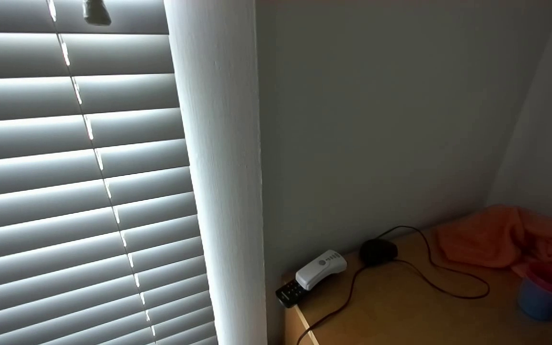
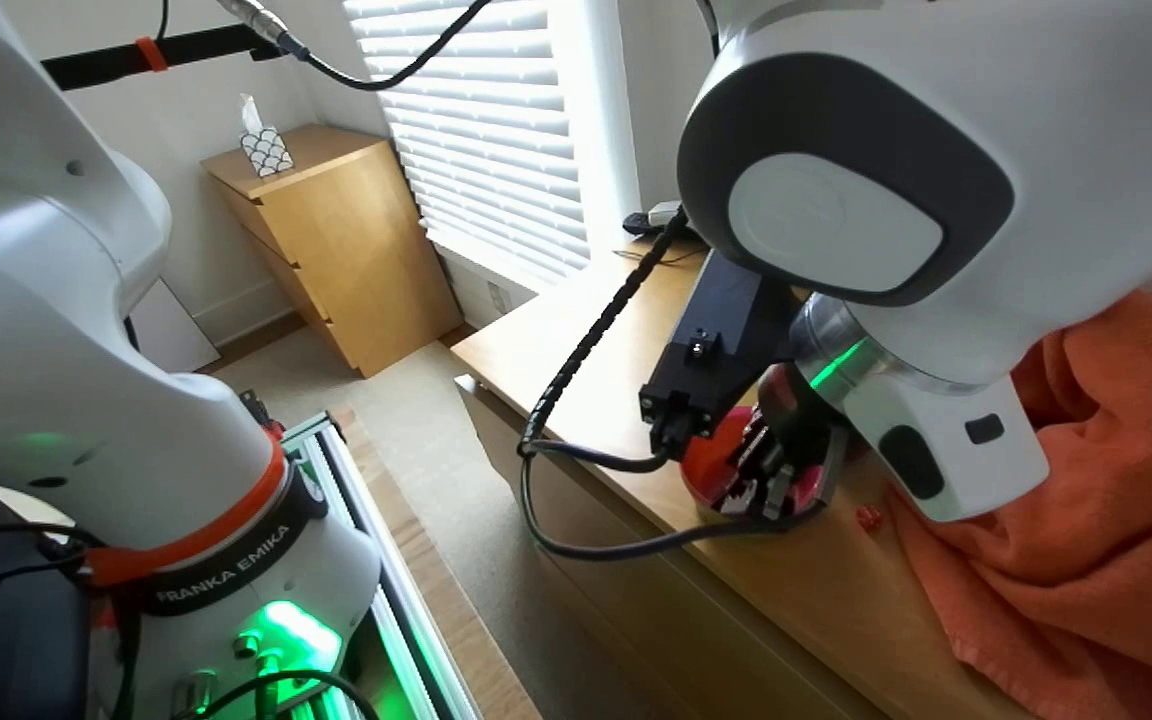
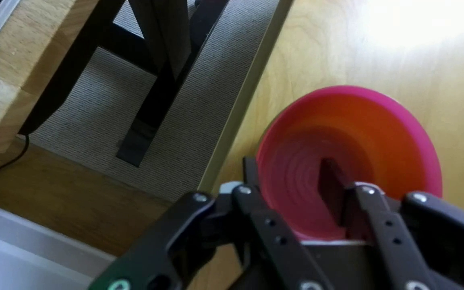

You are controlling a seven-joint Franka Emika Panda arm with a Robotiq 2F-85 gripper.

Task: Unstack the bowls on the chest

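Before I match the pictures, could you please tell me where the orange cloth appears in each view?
In an exterior view: the orange cloth at the right edge, below mid-height.
In an exterior view: the orange cloth filling much of the lower right.
In the wrist view: not in it.
Shared landmark: the chest's wooden top, in all three.

I take this for a room in a home; which room, I cannot tell. In an exterior view I see slatted window blinds, and near them a light-wood drawer unit with a patterned tissue box on top. An orange cloth lies on the wooden surface I reach over, and in an exterior view a black remote and a white device with buttons rest near one corner of it.
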